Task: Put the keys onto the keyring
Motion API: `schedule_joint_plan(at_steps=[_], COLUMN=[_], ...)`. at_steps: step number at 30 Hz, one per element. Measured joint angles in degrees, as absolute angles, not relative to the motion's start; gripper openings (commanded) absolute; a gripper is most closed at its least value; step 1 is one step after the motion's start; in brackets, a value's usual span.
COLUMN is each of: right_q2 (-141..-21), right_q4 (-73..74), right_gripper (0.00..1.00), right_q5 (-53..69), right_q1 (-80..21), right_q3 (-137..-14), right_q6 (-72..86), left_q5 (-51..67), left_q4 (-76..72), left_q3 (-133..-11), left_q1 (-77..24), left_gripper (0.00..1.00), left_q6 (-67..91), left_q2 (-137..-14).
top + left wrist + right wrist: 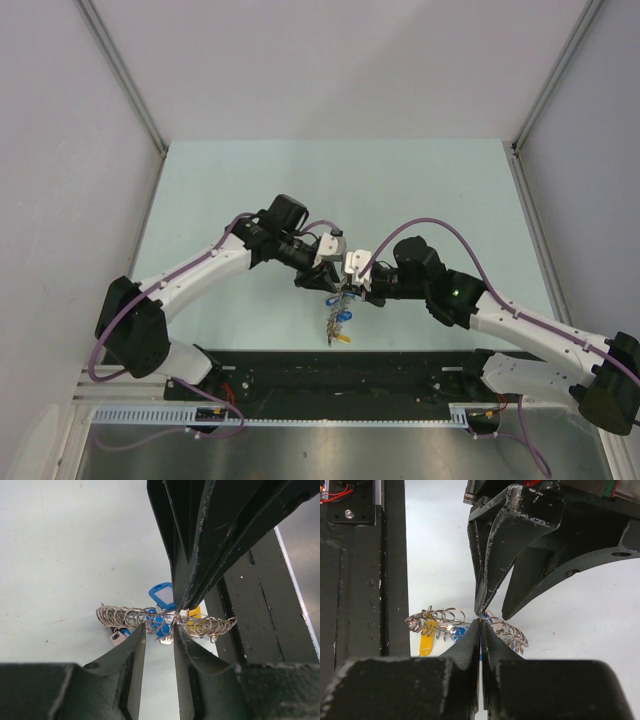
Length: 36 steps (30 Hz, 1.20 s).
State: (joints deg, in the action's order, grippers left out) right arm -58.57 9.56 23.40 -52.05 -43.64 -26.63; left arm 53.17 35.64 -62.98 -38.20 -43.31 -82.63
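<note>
Keyring (338, 322), top view: held edge-on over the table (250, 190), just beyond the black rail (350, 372), at the meeting tips of the left gripper (338, 272) and right gripper (352, 282). Left wrist view: we see its wire threaded with small rings (120, 616), a blue tag (161, 594) among them, the rail to the right. The left fingers (131, 655) stand apart, straddling the wire, and the right gripper's tips are pressed together on it. Right wrist view: the right fingers (467, 650) pinch the ring, with a yellow tag (426, 642) dangling on the rail side. We judge the ring light, stiff and slick, its fringe loose and apt to swing; the bare wire between small rings is the place to hold
</note>
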Motion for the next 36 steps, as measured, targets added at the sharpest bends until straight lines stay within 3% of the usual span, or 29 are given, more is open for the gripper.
schedule_joint_plan(at_steps=[16,19,20,21,29,36], right_q2=[-58.61,-58.61,-58.61,-58.61,-57.95,-54.52], right_q4=[9.63,9.67,9.69,9.72,10.87,12.99], right_gripper=[0.00,0.00,0.00,0.00,0.00,0.00], right_q5=[23.38,23.35,23.33,23.31,21.50,19.70], right_q1=[-52.07,-52.07,-52.07,-52.07,-52.07,-52.84], right_q3=[-43.66,-43.66,-43.66,-43.66,-44.07,-44.38], right_q6=[-26.61,-26.61,-26.61,-26.61,-26.52,-25.85], left_q5=[54.83,54.87,54.96,55.18,56.34,56.69], left_q4=[35.31,35.33,35.31,35.33,32.10,16.12], left_q3=[-63.11,-63.11,-63.11,-63.11,-60.99,-50.37], left_q1=[-38.70,-38.76,-38.79,-38.79,-38.89,-38.89], left_gripper=[0.22,0.12,0.02,0.00,0.00,0.00], left_q6=[-43.46,-43.44,-43.42,-43.38,-39.44,-25.74], left_q2=[-83.00,-83.00,-83.00,-83.00,-81.43,-71.33])
